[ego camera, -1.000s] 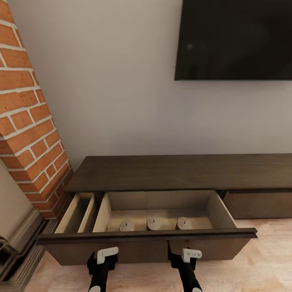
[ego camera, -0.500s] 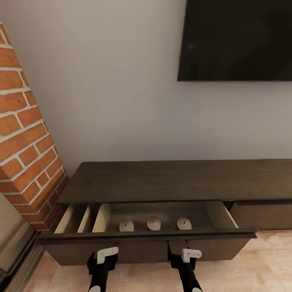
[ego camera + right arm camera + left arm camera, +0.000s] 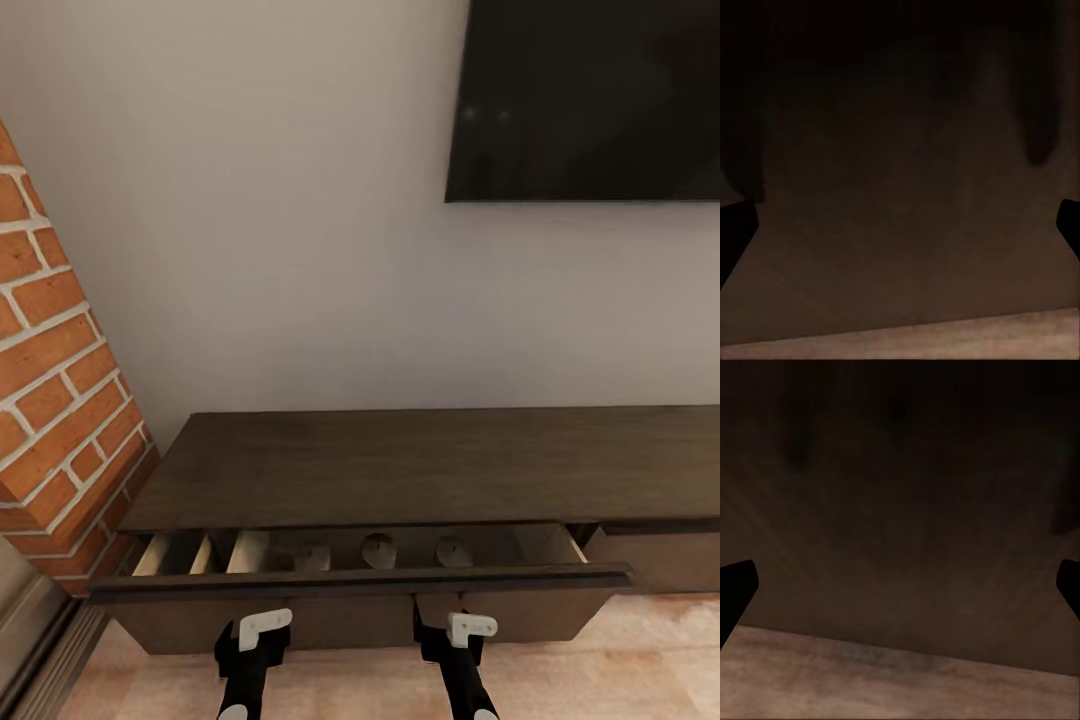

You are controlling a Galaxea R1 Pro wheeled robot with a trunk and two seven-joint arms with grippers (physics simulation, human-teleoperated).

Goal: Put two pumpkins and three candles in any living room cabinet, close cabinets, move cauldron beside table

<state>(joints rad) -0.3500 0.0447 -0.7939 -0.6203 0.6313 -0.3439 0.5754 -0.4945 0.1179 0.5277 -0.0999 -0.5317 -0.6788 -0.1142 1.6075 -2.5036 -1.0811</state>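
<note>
You've got three candles [image 3: 379,549] in the drawer [image 3: 360,583], nearly closed ahead of both released jaws; pumpkins, cauldron left.

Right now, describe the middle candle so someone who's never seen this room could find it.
Below the wall TV, the dark cabinet has one nearly shut drawer. Three candles show in its gap; the middle candle has one on each side.

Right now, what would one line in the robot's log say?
drawer: nearly shut | three candles inside | left hand, right hand: open, against drawer front | pumpkins, cauldron: not placed here
</note>
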